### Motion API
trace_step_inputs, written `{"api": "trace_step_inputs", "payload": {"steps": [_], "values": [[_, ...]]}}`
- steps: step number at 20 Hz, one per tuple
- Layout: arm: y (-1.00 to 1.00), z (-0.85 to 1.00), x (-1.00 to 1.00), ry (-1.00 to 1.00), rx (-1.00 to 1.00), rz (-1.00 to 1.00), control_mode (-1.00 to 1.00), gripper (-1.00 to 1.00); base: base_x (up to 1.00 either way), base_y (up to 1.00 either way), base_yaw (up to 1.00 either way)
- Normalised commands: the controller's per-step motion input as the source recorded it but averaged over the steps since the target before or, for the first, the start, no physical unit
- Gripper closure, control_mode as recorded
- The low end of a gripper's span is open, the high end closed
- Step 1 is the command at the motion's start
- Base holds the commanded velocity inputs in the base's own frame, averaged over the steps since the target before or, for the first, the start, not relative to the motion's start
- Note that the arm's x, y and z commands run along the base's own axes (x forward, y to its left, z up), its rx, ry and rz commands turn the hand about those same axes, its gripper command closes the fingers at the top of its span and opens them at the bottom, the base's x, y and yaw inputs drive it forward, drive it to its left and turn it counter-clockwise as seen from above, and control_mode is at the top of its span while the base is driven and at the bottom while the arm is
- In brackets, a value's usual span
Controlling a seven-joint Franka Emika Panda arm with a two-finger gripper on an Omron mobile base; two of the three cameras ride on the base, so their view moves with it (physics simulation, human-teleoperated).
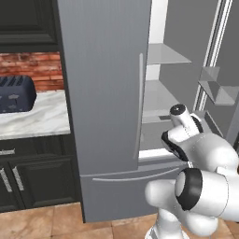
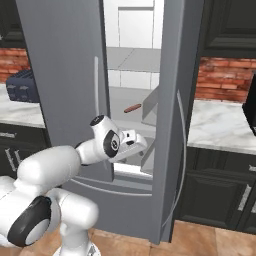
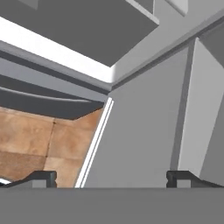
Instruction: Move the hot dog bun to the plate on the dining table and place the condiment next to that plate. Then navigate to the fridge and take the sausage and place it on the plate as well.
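The right base view shows the sausage (image 2: 132, 108) lying on a shelf inside the fridge (image 2: 65, 75); the left base view shows bare shelves and a toaster (image 1: 15, 94) on the counter. The gripper (image 2: 141, 144), jaws spread wide and empty, sits at the open gap between the doors, below and just right of the sausage.
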Motion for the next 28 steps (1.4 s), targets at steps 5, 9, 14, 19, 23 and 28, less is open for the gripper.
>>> {"api": "trace_step_inputs", "payload": {"steps": [5,9,14,19,23,28], "values": [[-0.69,-0.35,0.15,0.03,0.00,0.00,-1.00,-1.00,0.00,0.00,0.00],[-0.83,-0.33,0.00,0.00,0.00,0.00,-1.00,-1.00,0.00,0.00,0.00],[-0.43,-0.10,-0.70,-0.03,0.02,0.04,-1.00,-1.00,0.00,0.00,0.00],[0.95,0.40,-0.98,-0.01,0.19,0.24,-1.00,-1.00,0.00,0.00,0.00],[1.00,0.65,-0.59,0.00,0.30,0.17,-1.00,-1.00,0.00,0.00,0.00],[1.00,0.88,-0.17,-0.01,0.35,0.03,-1.00,-1.00,0.00,0.00,0.00]]}}
